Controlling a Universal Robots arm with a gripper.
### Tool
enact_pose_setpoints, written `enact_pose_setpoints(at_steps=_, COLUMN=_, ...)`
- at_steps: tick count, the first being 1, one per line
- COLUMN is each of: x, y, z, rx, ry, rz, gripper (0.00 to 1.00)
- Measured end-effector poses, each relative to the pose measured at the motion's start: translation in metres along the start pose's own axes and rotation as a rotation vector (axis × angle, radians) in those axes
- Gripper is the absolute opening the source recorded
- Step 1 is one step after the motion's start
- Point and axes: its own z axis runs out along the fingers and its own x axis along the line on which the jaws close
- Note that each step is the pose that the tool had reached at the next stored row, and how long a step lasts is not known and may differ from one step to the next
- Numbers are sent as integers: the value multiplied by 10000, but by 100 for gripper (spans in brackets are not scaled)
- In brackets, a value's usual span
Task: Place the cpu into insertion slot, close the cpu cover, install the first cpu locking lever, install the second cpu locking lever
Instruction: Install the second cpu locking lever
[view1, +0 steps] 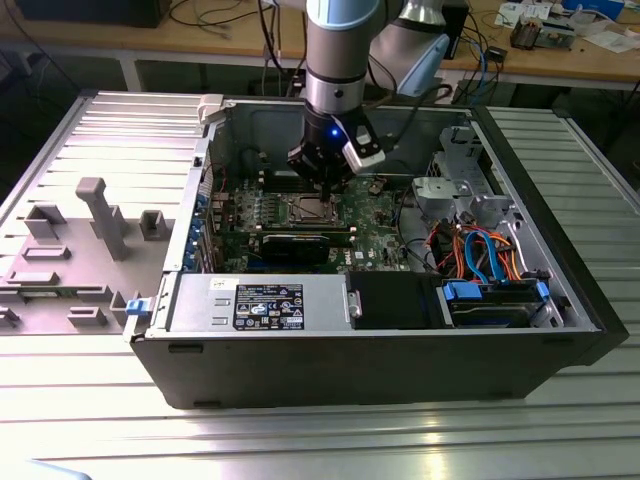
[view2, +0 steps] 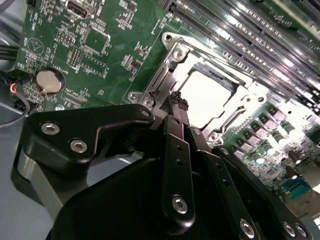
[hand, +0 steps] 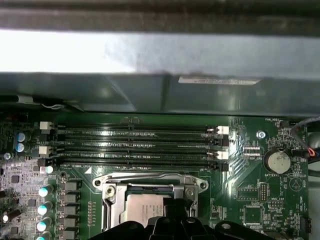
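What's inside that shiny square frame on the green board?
Inside the cpu cover lies the cpu, its flat silvery top showing through the window. The claw hangs over one edge. The insertion slot underneath is covered by the chip.

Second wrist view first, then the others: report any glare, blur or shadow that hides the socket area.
In the second wrist view, glare bleaches the cpu top nearly white, and the gripper looms dark in front. In the first wrist view, the cpu cover is evenly lit, while the case wall above is a blurred bright band. In the exterior view, the arm shades the socket.
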Motion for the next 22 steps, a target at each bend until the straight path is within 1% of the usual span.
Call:
enact_pose_setpoints(at_steps=2, x=1, y=-19, z=0, rx=15, ry=0, rz=0, gripper=11)
enact_pose_setpoints(at_steps=7, x=1, y=-38, z=-15, rx=17, ry=1, rz=1, gripper=11)
enact_pose_setpoints(at_steps=16, x=-1, y=-45, z=-133, rx=17, ry=1, rz=0, gripper=11)
enact_pose_setpoints(at_steps=18, x=-1, y=-68, z=-138, rx=17, ry=0, rz=0, gripper=11)
enact_pose_setpoints(at_steps=19, x=0, y=-93, z=-138, rx=17, ry=0, rz=0, gripper=11)
enact_pose_setpoints(at_steps=22, x=2, y=-143, z=-139, rx=17, ry=0, rz=0, gripper=11)
